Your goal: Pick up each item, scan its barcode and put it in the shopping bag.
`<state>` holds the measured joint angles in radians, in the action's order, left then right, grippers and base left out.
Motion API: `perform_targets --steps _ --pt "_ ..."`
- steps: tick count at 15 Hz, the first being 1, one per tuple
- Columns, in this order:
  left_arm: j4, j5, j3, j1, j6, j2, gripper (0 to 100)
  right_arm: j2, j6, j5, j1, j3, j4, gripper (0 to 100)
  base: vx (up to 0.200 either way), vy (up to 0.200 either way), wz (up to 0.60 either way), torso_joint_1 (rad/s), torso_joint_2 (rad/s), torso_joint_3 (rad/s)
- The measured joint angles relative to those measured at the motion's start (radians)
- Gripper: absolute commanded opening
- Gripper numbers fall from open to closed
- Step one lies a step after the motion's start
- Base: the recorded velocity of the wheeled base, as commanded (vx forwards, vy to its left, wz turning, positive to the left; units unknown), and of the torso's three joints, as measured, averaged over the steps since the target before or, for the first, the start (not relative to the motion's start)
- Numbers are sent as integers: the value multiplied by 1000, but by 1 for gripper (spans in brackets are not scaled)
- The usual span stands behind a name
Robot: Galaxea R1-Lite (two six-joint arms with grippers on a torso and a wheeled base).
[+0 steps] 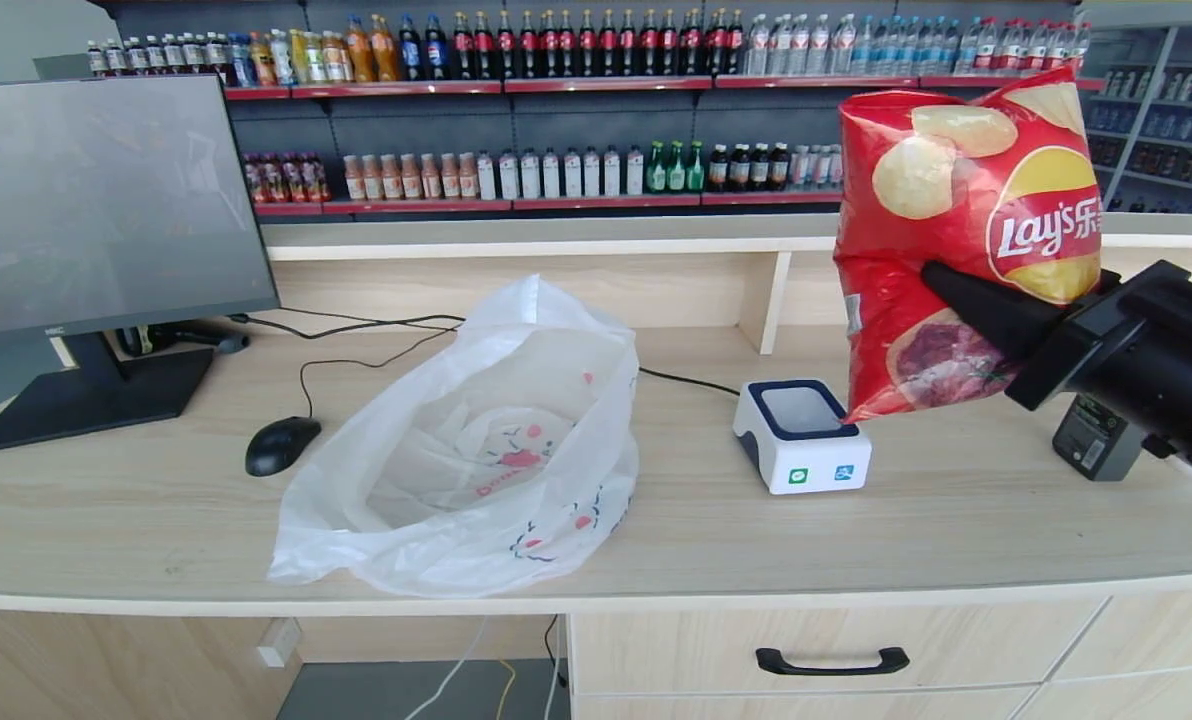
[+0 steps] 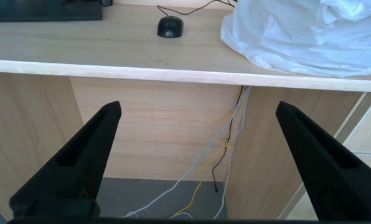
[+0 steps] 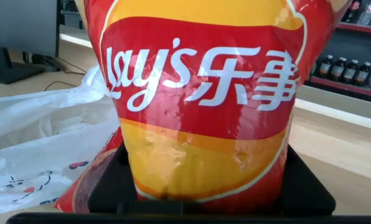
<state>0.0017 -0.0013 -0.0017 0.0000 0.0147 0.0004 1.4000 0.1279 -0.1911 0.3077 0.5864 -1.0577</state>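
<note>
A red and yellow bag of chips (image 1: pixel 966 230) hangs upright above the counter at the right, its lower corner just over the white barcode scanner (image 1: pixel 802 436). My right gripper (image 1: pixel 966 300) is shut on the chips bag (image 3: pixel 204 106) at its lower half. The white plastic shopping bag (image 1: pixel 476 450) lies open on the counter's middle, to the left of the scanner. My left gripper (image 2: pixel 198 162) is open in front of the counter's front edge, holding nothing, with the shopping bag (image 2: pixel 304 31) beyond it on the countertop.
A monitor (image 1: pixel 96 200) stands at the left with a black mouse (image 1: pixel 282 444) and cables beside it. A small grey device (image 1: pixel 1096 440) sits at the counter's right edge. Shelves of bottles (image 1: pixel 596 100) line the back wall. A drawer handle (image 1: pixel 831 662) is below the counter front.
</note>
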Motion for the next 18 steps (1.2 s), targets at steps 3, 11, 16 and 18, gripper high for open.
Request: perform_targets --steps 3,11,16,18 --pt "0 0 0 0 -1 0 100 53 20 26 17 92 -33 0 0 0 0 0 0 0" --pt "-1 0 0 0 -8 0 100 175 -44 200 133 71 -227 0 -75 0 0 3 2 0" --pt "1 0 0 2 -18 0 100 150 -39 200 116 -20 -227 0 0 160 0 7 5 4" --pt "2 1 0 1 -25 0 100 135 -43 200 101 -39 -228 0 0 200 0 15 7 2"
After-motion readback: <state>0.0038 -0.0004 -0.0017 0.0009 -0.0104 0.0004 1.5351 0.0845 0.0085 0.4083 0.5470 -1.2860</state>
